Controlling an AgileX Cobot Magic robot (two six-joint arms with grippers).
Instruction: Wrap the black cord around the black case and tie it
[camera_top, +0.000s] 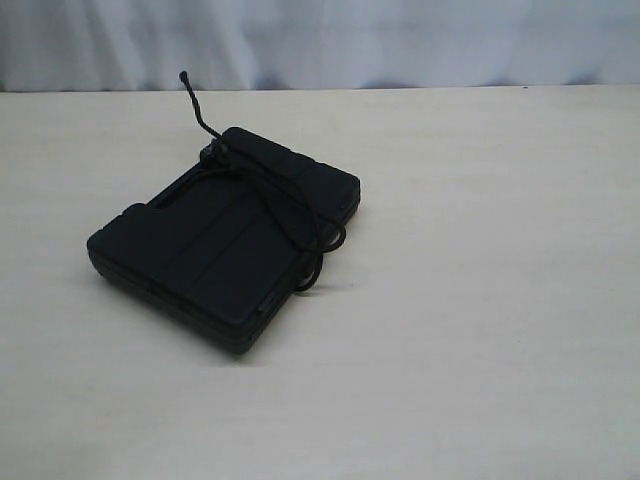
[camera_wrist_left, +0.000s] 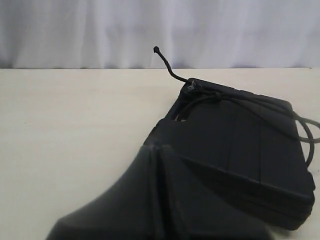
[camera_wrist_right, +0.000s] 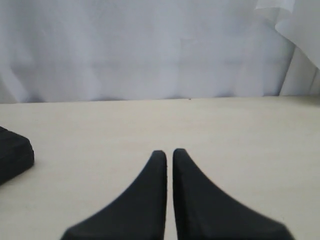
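1. Black left end effector (camera_wrist_left: 156, 148): fingers pressed together, nothing between them. In the left wrist view its tips overlap the near corner of the black case (camera_wrist_left: 245, 145); whether they touch it cannot be told.
2. Right end effector (camera_wrist_right: 169, 152): closed down to a thin slit, holding nothing. It sits over the bare pale surface (camera_wrist_right: 240, 150), with one corner of the case (camera_wrist_right: 12, 152) at the edge of its wrist view, well apart from the tips.
3. Pose: neither arm shows in the exterior view. Both wrist cameras look low across the surface toward the white curtain (camera_top: 320, 40) behind it.
4. The black case (camera_top: 215, 250) lies flat, lid up, left of the surface's middle and turned at an angle to the back edge.
5. The black cord (camera_top: 290, 205) is bunched at the case's far handle end. From there it crosses the ribbed lid to the right-hand side and loops down onto the surface just beside that edge. One plain tip (camera_wrist_left: 156, 49) stands up and away from the far corner.
6. Room: open surface (camera_top: 480, 300) runs wide to the right and in front of the case. There is a narrower strip on the left, and the back edge meets the curtain.
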